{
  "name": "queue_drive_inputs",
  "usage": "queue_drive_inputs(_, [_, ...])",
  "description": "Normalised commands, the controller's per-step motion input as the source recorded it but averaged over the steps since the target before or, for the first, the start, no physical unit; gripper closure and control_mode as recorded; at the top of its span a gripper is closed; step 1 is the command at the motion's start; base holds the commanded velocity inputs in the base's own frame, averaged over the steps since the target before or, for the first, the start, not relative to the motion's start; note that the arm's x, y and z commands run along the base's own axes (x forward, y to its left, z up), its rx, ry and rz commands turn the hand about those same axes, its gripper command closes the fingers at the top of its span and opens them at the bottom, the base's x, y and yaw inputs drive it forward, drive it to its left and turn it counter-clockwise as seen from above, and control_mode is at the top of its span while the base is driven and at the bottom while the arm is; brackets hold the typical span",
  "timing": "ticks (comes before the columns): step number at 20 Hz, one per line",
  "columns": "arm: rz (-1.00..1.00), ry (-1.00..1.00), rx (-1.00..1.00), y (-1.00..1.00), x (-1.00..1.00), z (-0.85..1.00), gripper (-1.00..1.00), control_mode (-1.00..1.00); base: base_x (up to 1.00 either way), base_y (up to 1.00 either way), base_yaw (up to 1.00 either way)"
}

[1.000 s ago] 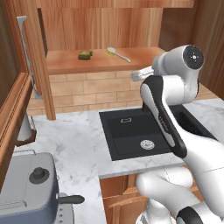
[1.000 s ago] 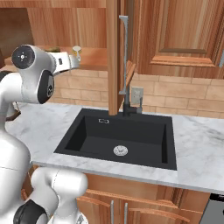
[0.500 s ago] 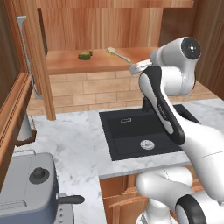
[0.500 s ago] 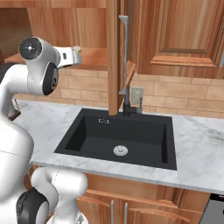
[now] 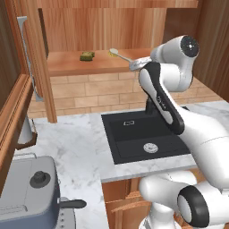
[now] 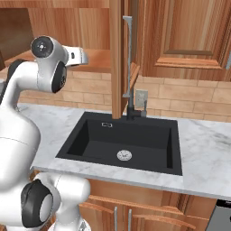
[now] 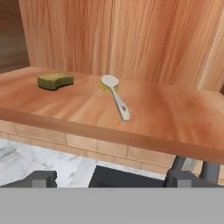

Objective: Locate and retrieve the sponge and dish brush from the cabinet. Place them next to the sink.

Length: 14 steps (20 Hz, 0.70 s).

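Sponge and dish brush both lie on the wooden shelf of the cabinet, so by my reading nothing has been fetched yet: both pick-ups and both placements beside the sink are left to do. In the hand view the sponge sits in the upper left of the frame and the brush just right of it near the centre, close together but not touching. In the left base view both show at the top centre, above the brick wall.

The gripper is empty, its two dark finger tips spread wide at the bottom of the hand view, below the shelf's front edge and pointing at the brush.

The sponge is a small olive-green block, slightly uneven at its edges and probably soft. The brush has a round cream-yellow head and a thin, pale, smooth handle that runs toward the camera. The shelf is flat reddish wood with visible grain. The sink is a black rectangular basin with a round silver drain, set in white veined marble.
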Motion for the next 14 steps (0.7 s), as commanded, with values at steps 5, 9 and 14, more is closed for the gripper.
queue_drive_inputs(5, [0.0, 0.06, 0.0, 0.0, 0.43, 0.13, -1.0, -1.0, 0.0, 0.0, 0.0])
queue_drive_inputs(9, [0.0, 0.13, -0.01, 0.1, 0.51, 0.07, -1.0, -1.0, 0.0, 0.0, 0.0])
queue_drive_inputs(14, [0.0, 0.05, 0.0, 0.1, 0.51, -0.02, -1.0, -1.0, 0.0, 0.0, 0.0])
